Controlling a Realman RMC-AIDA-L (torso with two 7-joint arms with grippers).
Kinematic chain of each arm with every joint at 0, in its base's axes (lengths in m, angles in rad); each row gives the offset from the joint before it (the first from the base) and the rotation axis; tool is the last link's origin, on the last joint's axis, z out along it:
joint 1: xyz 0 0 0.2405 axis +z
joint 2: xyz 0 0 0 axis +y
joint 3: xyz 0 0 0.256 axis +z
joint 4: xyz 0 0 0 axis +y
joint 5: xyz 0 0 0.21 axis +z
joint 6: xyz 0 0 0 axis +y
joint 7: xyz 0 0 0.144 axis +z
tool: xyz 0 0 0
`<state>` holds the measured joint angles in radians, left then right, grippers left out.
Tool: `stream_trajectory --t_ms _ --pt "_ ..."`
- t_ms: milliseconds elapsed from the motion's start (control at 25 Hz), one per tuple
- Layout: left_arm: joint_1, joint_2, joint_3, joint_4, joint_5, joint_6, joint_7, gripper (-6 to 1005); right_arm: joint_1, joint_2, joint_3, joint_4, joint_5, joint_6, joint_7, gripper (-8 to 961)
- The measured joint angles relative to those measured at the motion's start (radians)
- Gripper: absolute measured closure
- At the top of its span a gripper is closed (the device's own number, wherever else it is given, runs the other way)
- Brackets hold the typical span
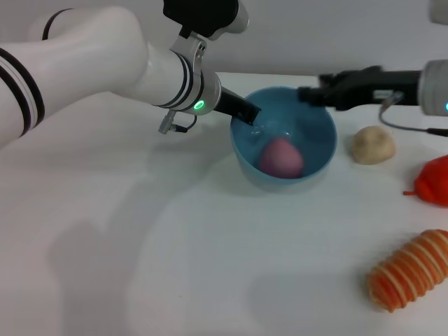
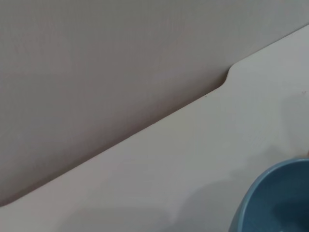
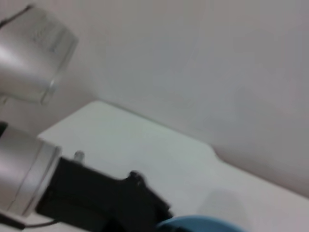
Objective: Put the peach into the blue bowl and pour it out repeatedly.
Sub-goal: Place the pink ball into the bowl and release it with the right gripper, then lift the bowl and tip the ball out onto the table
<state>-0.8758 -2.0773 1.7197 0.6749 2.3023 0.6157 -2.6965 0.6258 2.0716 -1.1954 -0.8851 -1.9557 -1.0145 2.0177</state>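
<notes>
The light blue bowl (image 1: 316, 140) stands on the white table, tipped a little toward me. The pink peach (image 1: 282, 157) lies inside it at the bottom. My left gripper (image 1: 246, 112) comes in from the left and is shut on the bowl's left rim. My right gripper (image 1: 308, 94) hovers at the bowl's far right rim, holding nothing that I can see. In the left wrist view only a part of the bowl (image 2: 275, 203) shows. In the right wrist view the bowl's rim (image 3: 193, 224) shows beside the left arm's black gripper (image 3: 116, 203).
A beige lumpy ball (image 1: 372, 144) lies right of the bowl. A red fruit (image 1: 434, 180) sits at the right edge. An orange and white striped toy (image 1: 409, 269) lies at the front right. The table's far edge with a notch (image 2: 227, 79) runs behind the bowl.
</notes>
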Motion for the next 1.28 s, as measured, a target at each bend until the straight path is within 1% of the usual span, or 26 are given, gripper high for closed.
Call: stream_trajectory --t_ms 40,120,240,320,360,440,480,560,640,760,920,1040,1120,1160,1200,1240,1280 --pt "0.0 0.0 0.0 0.0 0.0 -0.001 0.0 999 -0.014 0.001 0.017 -0.006 0.005 0.015 -0.018 442" --pt "0.0 0.0 0.002 0.0 0.0 -0.003 0.001 999 -0.048 0.003 0.047 -0.004 0.047 0.077 -0.102 425" --pt "0.006 0.0 0.023 0.0 0.0 -0.016 0.002 999 -0.118 0.004 0.064 0.042 0.246 0.168 -0.36 399" --pt "0.011 0.0 0.054 0.0 0.0 -0.039 0.002 999 -0.17 0.003 0.076 0.084 0.463 0.184 -0.595 390" --pt "0.012 0.0 0.065 0.0 0.0 -0.047 0.002 999 -0.197 0.004 0.083 0.111 0.581 0.183 -0.742 390" --pt "0.012 0.0 0.078 0.0 0.0 -0.057 0.001 999 -0.233 0.004 0.09 0.165 0.779 0.177 -0.969 390" --pt "0.012 0.0 0.078 0.0 0.0 -0.058 0.001 999 -0.248 0.004 0.091 0.214 0.897 0.172 -1.087 390" --pt "0.012 0.0 0.078 0.001 -0.001 -0.062 0.001 999 -0.263 0.002 0.107 0.311 1.07 0.143 -1.255 390" --pt "0.011 0.0 0.08 0.003 -0.001 -0.065 0.005 999 -0.266 0.0 0.147 0.417 1.185 0.074 -1.384 390" --pt "0.0 0.001 0.09 0.015 0.005 -0.073 0.013 1000 -0.27 0.0 0.207 0.55 1.284 -0.032 -1.514 390" --pt "-0.022 0.005 0.102 0.06 0.011 -0.079 0.071 1000 -0.286 0.003 0.268 0.652 1.311 -0.081 -1.54 391" --pt "-0.039 0.003 0.118 0.091 0.046 -0.114 0.143 1000 -0.289 0.004 0.315 0.722 1.314 -0.109 -1.54 391" --pt "-0.045 0.001 0.16 0.114 0.087 -0.152 0.162 1000 -0.292 0.004 0.337 0.754 1.316 -0.123 -1.541 391" --pt "-0.05 0.001 0.23 0.148 0.153 -0.192 0.164 1000 -0.295 0.004 0.344 0.762 1.316 -0.126 -1.541 391" --pt "-0.05 0.001 0.23 0.148 0.153 -0.192 0.164 1000 -0.299 0.004 0.35 0.767 1.317 -0.129 -1.541 391" --pt "-0.05 0.001 0.254 0.16 0.179 -0.201 0.164 1000 -0.304 0.004 0.357 0.769 1.317 -0.13 -1.541 391" --pt "-0.051 0.0 0.292 0.179 0.234 -0.215 0.164 1000 -0.308 0.004 0.364 0.77 1.318 -0.132 -1.541 391"
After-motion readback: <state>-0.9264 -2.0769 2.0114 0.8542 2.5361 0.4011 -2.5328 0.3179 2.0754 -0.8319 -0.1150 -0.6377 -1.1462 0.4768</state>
